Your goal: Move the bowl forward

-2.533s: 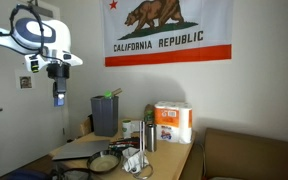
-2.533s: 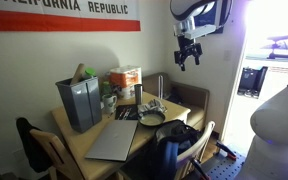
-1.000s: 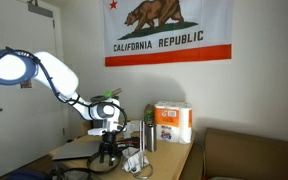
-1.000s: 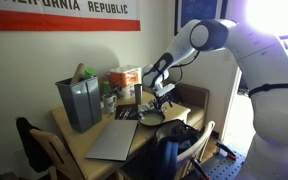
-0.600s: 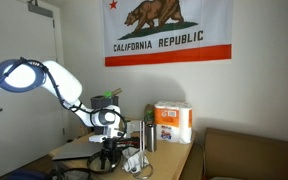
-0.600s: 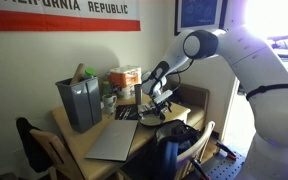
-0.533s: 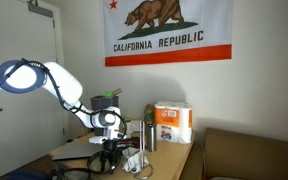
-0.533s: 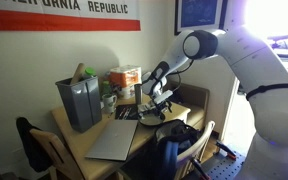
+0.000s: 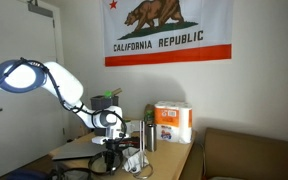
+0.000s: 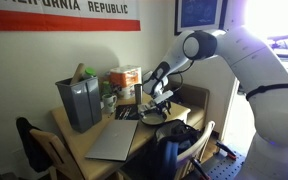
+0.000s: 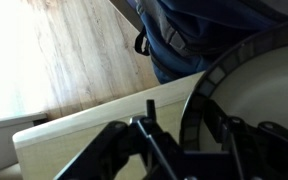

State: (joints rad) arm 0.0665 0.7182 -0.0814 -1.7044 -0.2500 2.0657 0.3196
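Observation:
The bowl (image 10: 150, 118) is wide and shallow, cream inside with a dark rim, and sits near the table's edge; it also shows in an exterior view (image 9: 103, 161). In the wrist view its dark rim (image 11: 198, 98) curves up between my fingers, with the cream inside to the right. My gripper (image 11: 189, 135) is open and straddles that rim, one finger outside and one inside, with a gap on each side. It reaches down onto the bowl in both exterior views (image 9: 110, 150) (image 10: 155, 106).
A closed grey laptop (image 10: 114, 140) lies beside the bowl. A grey bin (image 10: 79, 100), a metal cup (image 9: 149, 135) and a paper towel pack (image 9: 172, 122) stand behind it. A blue backpack (image 11: 184, 35) sits just past the table edge. There is a couch (image 9: 254, 155).
The arm came down from high above the table to the bowl. In the last second the gripper sank slightly over the rim; the bowl has not moved.

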